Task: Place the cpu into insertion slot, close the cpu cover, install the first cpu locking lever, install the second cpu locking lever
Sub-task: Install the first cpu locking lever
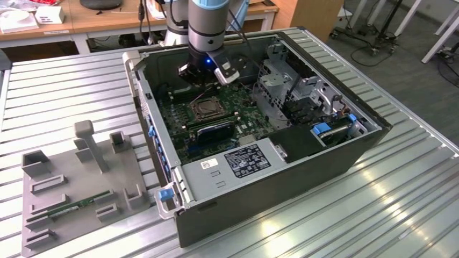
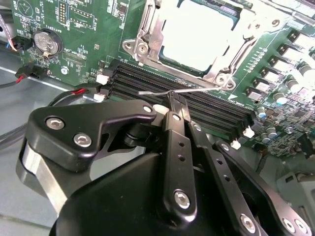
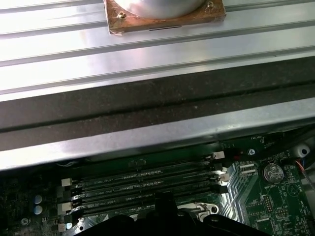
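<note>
cpu is seated flat in the insertion slot, pale face up. cpu cover looks closed over it: the frame sits on the chip's edges and the face shows through the cutout. My read on the chip is light, stiff and delicate on the contact side. With the frame over it there's no edge to grab, so hands off.

Working item is a locking lever, a thin silvery wire rod slanting out from the socket's corner over the memory slots. Looks springy, slick and small in section, so I'd expect it to roll or pop out of a loose pinch. Best hold is square across the straight run, not on a bend.

My gripper: fingers pressed together, tips on that wire partway along. Looks like I'm not pinching it. Can't tell which of the two levers this is, but it's not hooked under its catch.

Around it: green motherboard and coin cell, inside the open pc case.
</note>
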Controlling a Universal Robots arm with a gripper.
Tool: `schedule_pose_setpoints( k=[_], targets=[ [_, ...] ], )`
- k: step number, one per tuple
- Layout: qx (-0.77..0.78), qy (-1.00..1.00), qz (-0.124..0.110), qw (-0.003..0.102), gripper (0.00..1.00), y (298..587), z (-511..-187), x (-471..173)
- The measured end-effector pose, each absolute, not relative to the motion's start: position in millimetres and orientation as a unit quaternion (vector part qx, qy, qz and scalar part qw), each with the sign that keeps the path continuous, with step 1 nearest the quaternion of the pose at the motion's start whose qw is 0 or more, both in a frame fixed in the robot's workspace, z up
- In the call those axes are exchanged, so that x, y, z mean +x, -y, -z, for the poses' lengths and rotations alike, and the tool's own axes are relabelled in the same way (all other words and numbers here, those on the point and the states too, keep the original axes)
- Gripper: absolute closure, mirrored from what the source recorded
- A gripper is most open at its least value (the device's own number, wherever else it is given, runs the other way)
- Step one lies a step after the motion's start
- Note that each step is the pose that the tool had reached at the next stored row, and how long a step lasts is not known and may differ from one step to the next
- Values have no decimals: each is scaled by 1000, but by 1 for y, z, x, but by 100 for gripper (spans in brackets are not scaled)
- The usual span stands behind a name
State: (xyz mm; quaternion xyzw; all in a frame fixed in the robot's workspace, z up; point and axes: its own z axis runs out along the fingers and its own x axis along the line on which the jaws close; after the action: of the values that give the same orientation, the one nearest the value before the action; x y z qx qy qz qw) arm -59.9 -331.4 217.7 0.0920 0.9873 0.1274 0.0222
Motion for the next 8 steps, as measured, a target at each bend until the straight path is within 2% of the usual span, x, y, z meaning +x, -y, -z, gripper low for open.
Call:
schedule_pose_setpoints(
  k=[8],
  targets=[
    [99,-987,-127,23,89,332,-213,-57]
  ],
)
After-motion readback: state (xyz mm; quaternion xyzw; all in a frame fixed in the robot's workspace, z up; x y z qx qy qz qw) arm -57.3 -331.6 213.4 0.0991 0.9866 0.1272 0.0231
